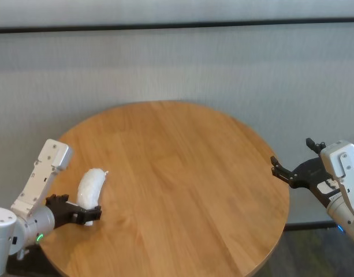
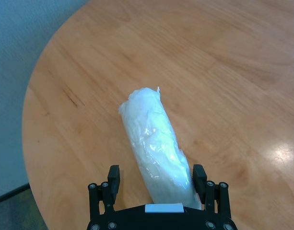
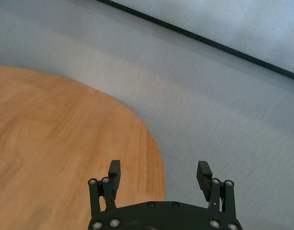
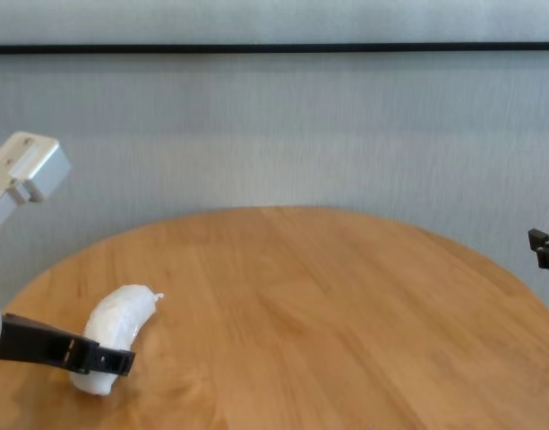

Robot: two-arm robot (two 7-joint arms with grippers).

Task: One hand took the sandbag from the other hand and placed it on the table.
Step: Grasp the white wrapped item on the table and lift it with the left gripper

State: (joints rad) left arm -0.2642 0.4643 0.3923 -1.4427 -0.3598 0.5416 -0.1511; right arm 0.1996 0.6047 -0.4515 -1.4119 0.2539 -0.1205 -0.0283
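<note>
A white sandbag (image 1: 92, 187) lies on the left side of the round wooden table (image 1: 182, 173), not far from the rim, with its small twisted tip pointing away from the robot toward the far side of the table. The left gripper (image 1: 84, 214), the one on the wrist with the green light, sits low over the table at the bag's near end. Its two black fingers (image 2: 113, 178) are spread wide, one on each side of the bag; in the left wrist view a strip of wood shows between one finger and the glossy wrap, while the other finger stands right against the bag's side, so the bag rests on the wood rather than being squeezed. In the chest view the bag (image 4: 113, 336) curves slightly, its near end behind the dark finger that crosses in front of it. The right gripper (image 1: 292, 163) hangs well apart from all this, just off the table's right edge, its fingers likewise spread and holding nothing, with the grey wall behind them.
</note>
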